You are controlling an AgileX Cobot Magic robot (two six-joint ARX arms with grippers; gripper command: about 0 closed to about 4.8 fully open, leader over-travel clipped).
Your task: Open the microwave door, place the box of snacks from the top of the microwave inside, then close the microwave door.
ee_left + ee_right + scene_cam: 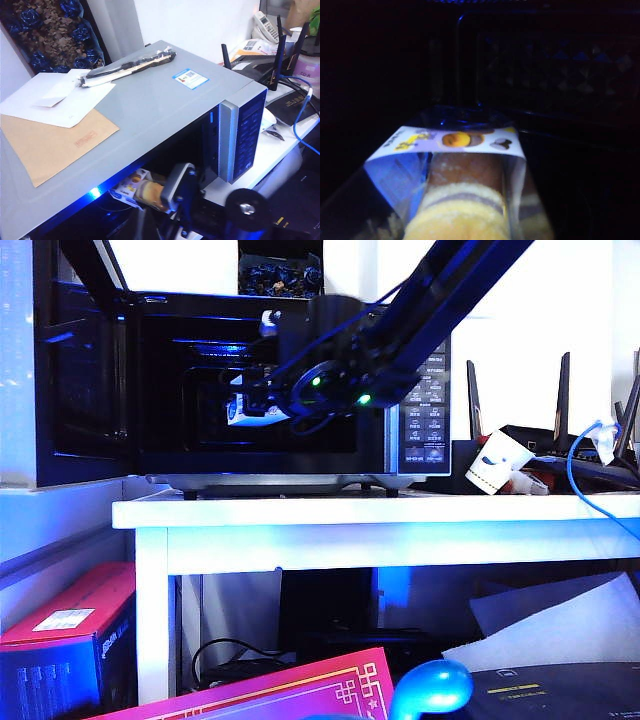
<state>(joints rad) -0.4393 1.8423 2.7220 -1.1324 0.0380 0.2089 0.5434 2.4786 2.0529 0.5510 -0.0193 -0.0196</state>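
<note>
Microwave [300,380] sits on the white counter [380,512], door [60,370] swung wide open at 9 o'clock of the cavity in the exterior view. Right arm [440,310] comes in from 1 o'clock and reaches into the cavity; right claw [262,400] is inside, about mid-height, closed on the snack box [243,408], which shows as a pale package just at the claw's 9 o'clock side. Right wrist view: snack box [457,180] fills the near field, clear wrap with a white printed band across it and yellowish rolls inside, dark cavity wall behind; claw fingers themselves not visible there. Can't tell whether the box touches the cavity floor. Left wrist view looks down on the microwave's grey top [150,115]: brown envelope [50,140], white paper [60,95] and a long black-and-white wrapped item [130,65] lie on it, blue sticker [190,78] near the far edge. Button panel [245,135] at the front right corner. Snack box [142,190] visible below the top's front edge, inside the opening, next to the right arm's wrist. Left claw just visible at the bottom edge of the left wrist view; it's closed. Routers [560,430] and a blue cable [580,470] sit at 3 o'clock of the microwave on the counter.
</note>
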